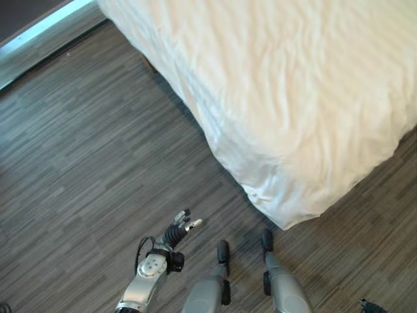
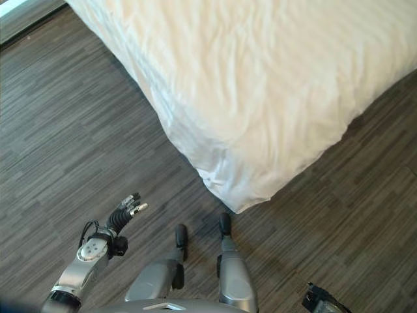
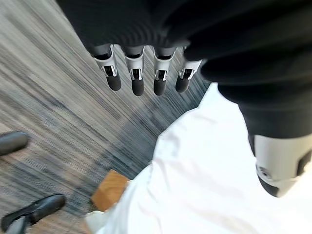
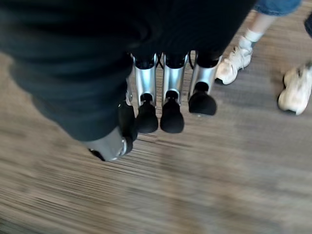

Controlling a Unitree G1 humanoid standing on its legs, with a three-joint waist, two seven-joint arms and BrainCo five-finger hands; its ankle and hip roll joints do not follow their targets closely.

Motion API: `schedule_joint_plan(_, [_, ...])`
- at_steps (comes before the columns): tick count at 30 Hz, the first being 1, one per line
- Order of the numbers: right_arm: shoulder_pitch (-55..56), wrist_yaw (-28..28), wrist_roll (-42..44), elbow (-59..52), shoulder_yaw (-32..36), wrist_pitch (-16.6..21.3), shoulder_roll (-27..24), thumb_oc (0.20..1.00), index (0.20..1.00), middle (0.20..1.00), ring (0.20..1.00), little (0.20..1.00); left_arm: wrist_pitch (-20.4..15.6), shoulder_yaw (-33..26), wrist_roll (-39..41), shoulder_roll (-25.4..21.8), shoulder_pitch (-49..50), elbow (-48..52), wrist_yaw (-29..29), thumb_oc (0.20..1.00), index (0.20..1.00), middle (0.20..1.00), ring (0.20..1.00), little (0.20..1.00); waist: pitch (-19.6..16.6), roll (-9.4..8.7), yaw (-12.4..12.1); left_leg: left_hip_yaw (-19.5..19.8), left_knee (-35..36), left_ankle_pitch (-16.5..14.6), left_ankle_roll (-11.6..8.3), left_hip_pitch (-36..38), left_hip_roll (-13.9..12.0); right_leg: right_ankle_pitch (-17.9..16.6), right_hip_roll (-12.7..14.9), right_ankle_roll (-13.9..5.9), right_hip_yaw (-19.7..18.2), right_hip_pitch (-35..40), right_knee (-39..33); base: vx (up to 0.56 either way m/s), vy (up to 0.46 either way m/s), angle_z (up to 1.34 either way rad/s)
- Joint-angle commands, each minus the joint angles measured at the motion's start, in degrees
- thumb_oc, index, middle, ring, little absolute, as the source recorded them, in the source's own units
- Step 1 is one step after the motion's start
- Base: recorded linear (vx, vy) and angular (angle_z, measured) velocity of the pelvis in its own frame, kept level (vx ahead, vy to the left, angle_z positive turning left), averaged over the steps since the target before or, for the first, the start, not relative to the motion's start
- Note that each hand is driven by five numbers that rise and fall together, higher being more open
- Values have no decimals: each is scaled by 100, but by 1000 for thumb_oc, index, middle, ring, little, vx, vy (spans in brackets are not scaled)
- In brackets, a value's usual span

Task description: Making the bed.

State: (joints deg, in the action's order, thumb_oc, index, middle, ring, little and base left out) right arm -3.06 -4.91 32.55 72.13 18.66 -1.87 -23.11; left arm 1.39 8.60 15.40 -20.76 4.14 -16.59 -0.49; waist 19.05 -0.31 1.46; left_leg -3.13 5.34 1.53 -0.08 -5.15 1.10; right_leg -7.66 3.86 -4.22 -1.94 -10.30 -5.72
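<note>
The bed (image 1: 306, 85) lies under a wrinkled white duvet (image 2: 260, 78), and its near corner (image 1: 283, 212) hangs down towards me. My left hand (image 1: 179, 225) is low at the left, over the floor and short of that corner, fingers (image 3: 138, 78) straight and holding nothing. In the left wrist view the duvet (image 3: 195, 185) shows just past the hand. My right hand (image 4: 165, 97) hangs over bare floor with relaxed fingers and nothing in it; its dark edge peeks in at the lower right (image 2: 319, 300).
Dark wood-grain floor (image 1: 85, 163) surrounds the bed. A wooden bed leg (image 3: 111, 189) stands under the duvet corner. A pale skirting strip (image 1: 39, 32) runs along the far left wall. A person's white shoes (image 4: 234, 63) stand near my right hand.
</note>
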Motion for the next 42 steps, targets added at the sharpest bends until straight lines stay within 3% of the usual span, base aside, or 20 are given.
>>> schedule_joint_plan(1, [-453,-303,59,-765,-148,438,-351,200,200,200,200,200,-114,-167,-68,-28,124,-29,14,1000,1000,1000,1000,1000,-257,56,-171,455,-34,209,3,-148,-97,-9,76,-78,154,146,242,9,20,5])
schedule_joint_plan(4, [-28,-777,-640,-3148,-87,645,-199,200,200,200,200,200,-125,-509,-150,34,197,-133,150,1000,1000,1000,1000,1000,-399,-27,-119,422,-34,166,15,-18,-108,-1,85,-97,117,261,251,12,19,0])
schedule_joint_plan(5, [151,-897,-1143,-4252,-26,743,-159,548,548,548,548,548,-157,-633,-230,56,203,-194,233,1000,1000,1000,1000,1000,-529,-74,-107,419,-34,123,24,89,-118,32,90,-99,126,362,263,88,35,-3])
schedule_joint_plan(6, [250,-905,-1479,-4836,-78,744,-172,1000,1000,1000,1000,1000,-156,-677,-280,55,202,-220,259,1000,1000,1000,1000,1000,-606,-102,-100,418,-34,109,31,145,-117,51,92,-93,126,407,277,61,38,6])
schedule_joint_plan(7, [365,-731,-2078,-5625,-249,774,-255,1000,1000,1000,1000,1000,-165,-759,-402,54,167,-254,275,1000,1000,1000,1000,1000,-779,-159,-99,411,-34,137,45,255,-105,64,91,-78,115,507,326,64,26,8])
schedule_joint_plan(10, [594,-452,-2719,-6235,-464,743,-368,1000,1000,1000,1000,1000,-203,-853,-531,67,180,-201,255,1000,1000,1000,1000,1000,-957,-195,-111,438,-34,97,54,400,-104,138,91,-63,151,674,361,26,2,-1])
schedule_joint_plan(18, [1165,471,-2493,-6131,-1924,482,602,1000,1000,1000,1000,1000,-178,-780,-739,337,337,-269,374,1000,1000,1000,1000,1000,-1599,-165,-205,513,-34,21,104,857,-48,287,110,-52,273,1156,398,17,13,1])
schedule_joint_plan(22, [1293,599,-2441,-6266,-1962,485,554,1000,1000,1000,1000,1000,-209,-812,-718,375,450,-217,343,1000,1000,1000,1000,1000,-1643,-153,-192,509,-34,1,150,969,-4,338,166,-67,263,1193,542,-2,54,2])
schedule_joint_plan(26, [1556,529,-2432,-6475,-1566,528,411,1000,1000,1000,1000,1000,-236,-872,-631,415,555,-122,292,1000,1000,1000,1000,1000,-1538,-101,-51,386,-34,5,230,1007,127,333,280,-151,82,1033,851,-71,130,-1])
schedule_joint_plan(28, [1711,483,-2412,-6573,-1294,557,426,1000,1000,1000,1000,1000,-240,-867,-668,381,510,-141,272,1000,1000,1000,1000,1000,-1379,-93,121,244,-34,-22,228,917,179,112,361,-278,21,827,864,-200,121,-12])
schedule_joint_plan(30, [1731,394,-2403,-6693,-1068,591,447,1000,1000,1000,1000,1000,-247,-888,-708,262,452,-54,225,1000,1000,1000,1000,1000,-1157,-108,311,-141,-34,-3,192,696,177,-526,371,-501,-210,401,760,-281,59,-58])
schedule_joint_plan(31, [1728,395,-2403,-6697,-1066,587,451,1000,1000,1000,1000,1000,-248,-890,-708,259,445,-57,225,1000,1000,1000,1000,1000,-1173,-116,296,-159,-34,19,190,665,180,-556,372,-500,-230,368,748,-323,59,-95])
schedule_joint_plan(32, [1703,385,-2131,-6723,-988,682,590,1000,1000,1000,1000,1000,-271,-913,-768,103,377,-19,240,1000,1000,1000,1000,1000,-1075,-58,448,-407,-34,106,154,465,75,-635,396,-571,-277,121,713,-280,50,-94])
schedule_joint_plan(33, [1655,370,-2062,-6688,-1040,700,640,1000,1000,1000,1000,1000,-265,-929,-830,24,290,-44,266,1000,1000,1000,1000,1000,-1038,21,416,-630,-34,148,142,419,-54,-407,450,-510,-82,110,885,-380,90,-93])
schedule_joint_plan(34, [1577,344,-2076,-6704,-1163,732,684,1000,1000,1000,1000,1000,-260,-987,-847,-17,215,-71,328,1000,1000,1000,1000,1000,-1029,145,325,-959,-34,177,132,399,-221,-26,638,-401,483,228,1162,-262,84,-143])
schedule_joint_plan(36, [1424,342,-2135,-6716,-1380,718,678,1000,1000,1000,1000,1000,-270,-1111,-703,17,193,-22,420,1000,1000,1000,1000,1000,-1070,186,175,-1332,-34,249,113,386,-352,289,905,-303,1100,546,1538,-253,50,-179])
schedule_joint_plan(39, [1061,325,-2509,-6643,-1697,681,474,1000,1000,1000,1000,1000,-322,-1284,-468,103,227,112,503,1000,1000,1000,1000,1000,-1283,103,-140,-1892,-45,248,99,360,-447,510,1340,-373,1821,1242,1996,-206,-37,-133])
schedule_joint_plan(40, [1048,319,-2519,-6636,-1708,684,476,1000,1000,1000,1000,1000,-320,-1295,-466,104,233,124,505,1000,1000,1000,1000,1000,-1257,110,-145,-2000,-34,351,146,338,-462,440,1338,-323,1875,1219,1978,-210,-119,-170])
schedule_joint_plan(41, [760,201,-2473,-6597,-1815,672,521,1000,1000,1000,1000,1000,-320,-1291,-444,147,276,191,483,1000,1000,1000,1000,1000,-1401,-30,-323,-2219,-69,316,97,245,-451,355,1479,-485,2099,1630,1904,-318,-215,-142])
schedule_joint_plan(42, [637,176,-2367,-6650,-1846,691,570,1000,1000,1000,1000,1000,-315,-1350,-457,154,341,216,491,1000,1000,1000,1000,1000,-1515,-136,-424,-2441,-95,399,77,94,-517,488,1320,-542,2171,1838,1692,-261,-222,-96])
